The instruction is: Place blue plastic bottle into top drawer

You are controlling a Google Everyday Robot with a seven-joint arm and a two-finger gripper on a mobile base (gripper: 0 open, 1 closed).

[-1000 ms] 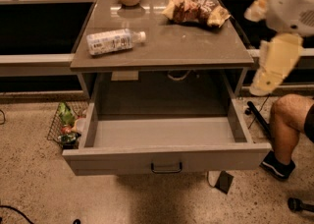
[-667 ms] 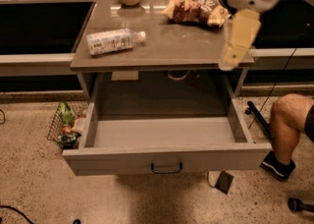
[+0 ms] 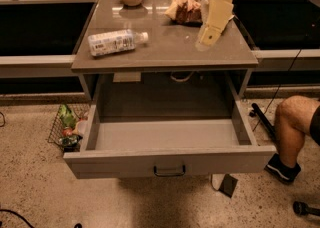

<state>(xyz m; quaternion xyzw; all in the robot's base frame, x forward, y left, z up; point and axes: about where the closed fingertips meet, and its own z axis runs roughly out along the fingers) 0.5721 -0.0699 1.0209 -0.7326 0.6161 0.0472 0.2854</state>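
— Where is the blue plastic bottle (image 3: pixel 117 42)?
— Lying on its side on the left of the table (image 3: pixel 170 54), white cap pointing right, well apart from the gripper (image 3: pixel 207 34).
— And the gripper?
— Above the table's right side, just beside the snack bags (image 3: pixel 186 9). It is open.
— The top drawer (image 3: pixel 125 161)?
— Pulled out below the table.

Blue plastic bottle (image 3: pixel 116 42) lies on side, left on tabletop (image 3: pixel 165 54); gripper (image 3: pixel 206 37) hangs over right side beside snack bags (image 3: pixel 186 10); top drawer (image 3: pixel 170 161) stands open below.
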